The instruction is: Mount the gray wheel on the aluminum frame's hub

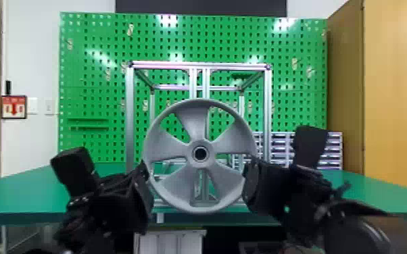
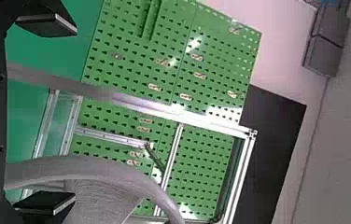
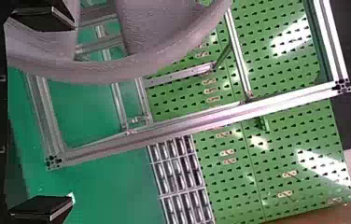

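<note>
A gray wheel, green dotted pegboard, and silver frame.

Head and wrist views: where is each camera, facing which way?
Head view: on the head, facing forward and down at the gray five-spoked wheel and silver aluminum frame; black left arm and right arm show.
Left wrist view: on that wrist, facing past the open black left gripper at wheel, frame and green pegboard.
Right wrist view: likewise, past the open black right gripper; gray drawer rack too.
Wrist views share wheel, frame, pegboard.
</note>
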